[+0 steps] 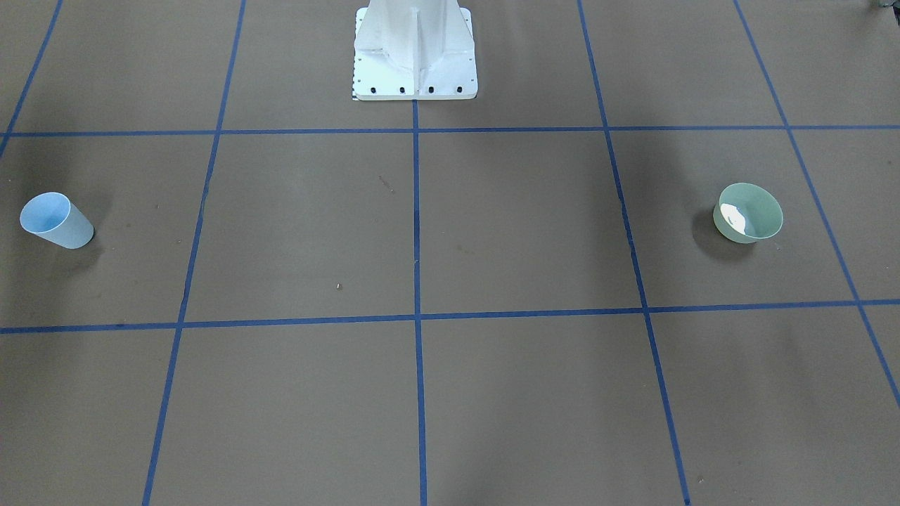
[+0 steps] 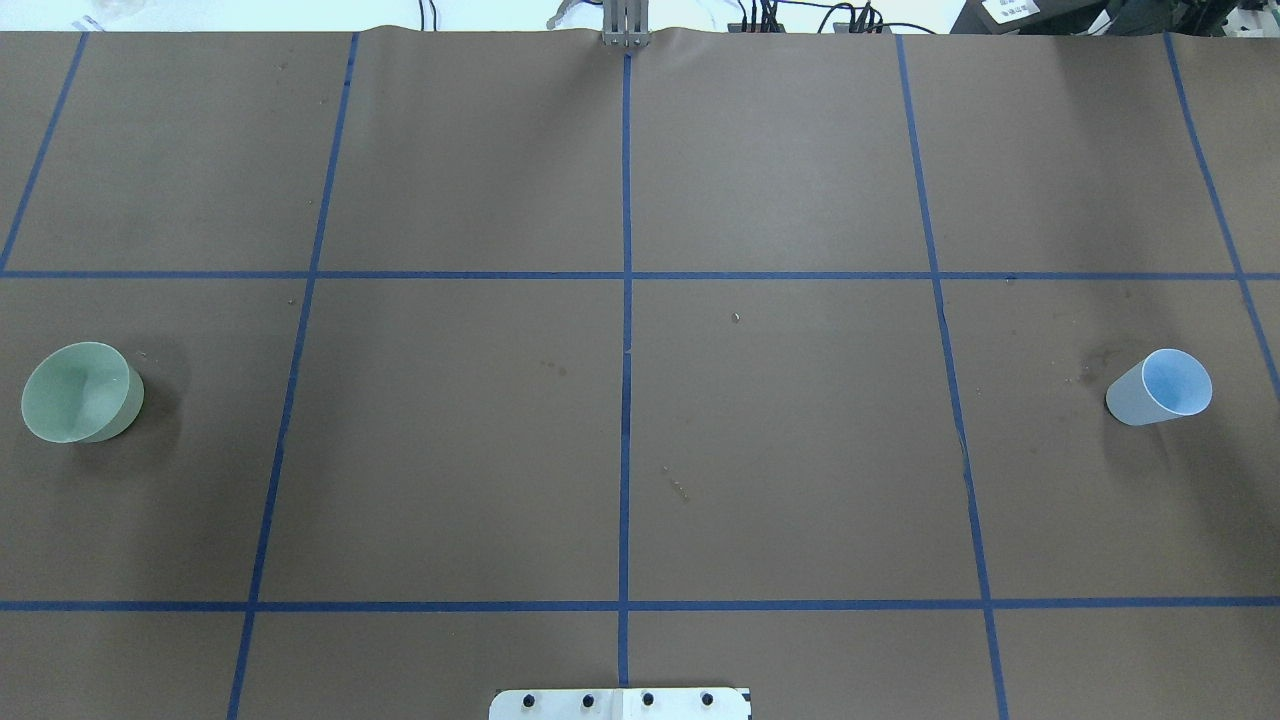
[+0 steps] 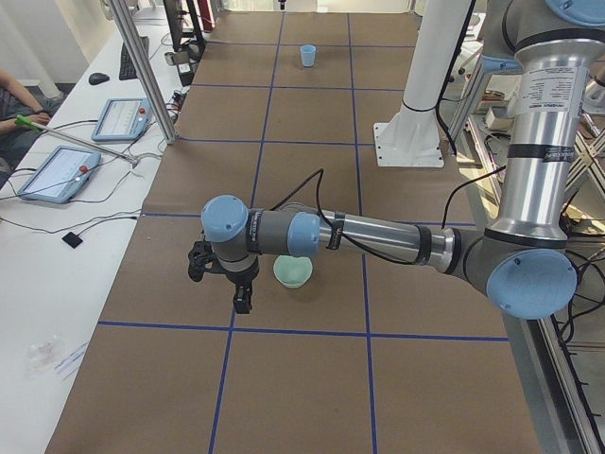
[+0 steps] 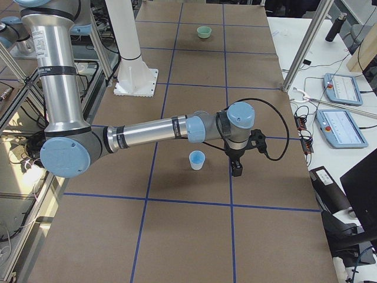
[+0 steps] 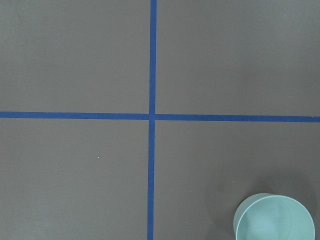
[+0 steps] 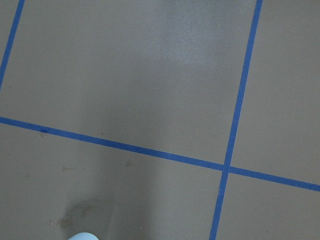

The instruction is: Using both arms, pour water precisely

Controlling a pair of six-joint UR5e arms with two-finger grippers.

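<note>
A pale green cup [image 2: 80, 392] stands at the table's left end, also in the front view [image 1: 749, 213] and left wrist view [image 5: 275, 220]. A light blue cup [image 2: 1160, 388] stands at the right end, its rim just showing in the right wrist view [image 6: 82, 236]. My left arm [image 3: 378, 236] reaches out with its gripper [image 3: 232, 288] hanging beside the green cup [image 3: 293, 272], apart from it. My right arm [image 4: 147, 132] holds its gripper [image 4: 237, 168] beside the blue cup [image 4: 197, 160], apart from it. I cannot tell whether either gripper is open or shut.
The white pedestal [image 1: 415, 56] stands at the robot's edge of the brown table, which carries a blue tape grid [image 2: 626, 275]. A side table with tablets [image 3: 57, 173] and metal posts [image 3: 142, 71] runs along the far edge. An operator's arm [image 3: 19, 99] rests there.
</note>
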